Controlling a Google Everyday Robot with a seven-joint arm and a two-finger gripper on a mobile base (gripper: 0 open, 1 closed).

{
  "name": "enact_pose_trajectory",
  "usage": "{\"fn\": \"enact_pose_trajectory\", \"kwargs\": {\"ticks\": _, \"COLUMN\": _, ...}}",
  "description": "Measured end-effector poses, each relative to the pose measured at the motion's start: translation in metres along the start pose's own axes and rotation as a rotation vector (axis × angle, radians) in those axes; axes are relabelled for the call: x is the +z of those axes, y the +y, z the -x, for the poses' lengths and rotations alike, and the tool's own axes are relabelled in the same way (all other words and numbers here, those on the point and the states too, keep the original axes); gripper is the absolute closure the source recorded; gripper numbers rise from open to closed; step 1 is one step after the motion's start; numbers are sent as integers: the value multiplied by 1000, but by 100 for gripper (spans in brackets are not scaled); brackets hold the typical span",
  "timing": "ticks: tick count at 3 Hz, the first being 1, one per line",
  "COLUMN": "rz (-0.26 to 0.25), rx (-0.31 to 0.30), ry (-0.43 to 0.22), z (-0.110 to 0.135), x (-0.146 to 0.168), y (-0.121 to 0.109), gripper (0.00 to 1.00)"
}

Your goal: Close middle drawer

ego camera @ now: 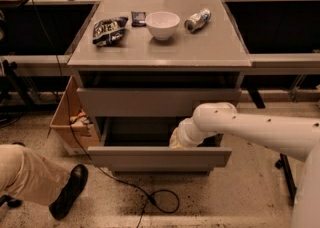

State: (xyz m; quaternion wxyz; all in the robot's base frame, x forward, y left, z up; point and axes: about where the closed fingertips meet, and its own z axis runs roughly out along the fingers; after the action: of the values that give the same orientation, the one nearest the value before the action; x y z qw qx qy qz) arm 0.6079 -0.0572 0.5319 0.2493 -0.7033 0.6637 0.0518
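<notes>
gripper [176, 139] sits at the tip of the white arm [260, 131], which reaches in from the right edge of the camera view. it is dipped into the open cavity of the middle drawer [160, 158], just behind the front panel and a bit right of centre. it looks cream coloured; cannot tell whether it is apart or together, and cannot tell if it touches the panel. middle drawer is pulled out toward the camera, its plain grey front well forward of the taller top drawer front [159, 103] directly above it. the inside is dark, contents not readable. 1 cabinet, grey, with a flat top [215, 47] carrying 4 items: a dark chip bag [109, 29] at left, a small dark packet [138, 18] just beside it toward the back, a white bowl [162, 24] upright in the middle, and a can [197, 20] lying on its side at right, near the bowl but apart from it. a cardboard box [67, 117] leans against the cabinet's left side. bottom left shows a person's leg in tan trousers [30, 179] with 1 black shoe [69, 192] on the speckled floor. a black cable [155, 199] loops on the floor in front of the cabinet.
</notes>
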Motion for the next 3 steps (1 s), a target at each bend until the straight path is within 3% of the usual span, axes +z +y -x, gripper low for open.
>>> {"fn": "enact_pose_trajectory", "kwargs": {"ticks": 1, "rz": 18, "rx": 52, "ry": -76, "z": 0, "x": -14, "y": 45, "gripper": 100}}
{"fn": "enact_pose_trajectory", "kwargs": {"ticks": 2, "rz": 35, "rx": 88, "ry": -196, "z": -8, "x": -22, "y": 94, "gripper": 100}}
{"fn": "enact_pose_trajectory", "kwargs": {"ticks": 3, "rz": -1, "rx": 124, "ry": -200, "z": -37, "x": -39, "y": 105, "gripper": 100}}
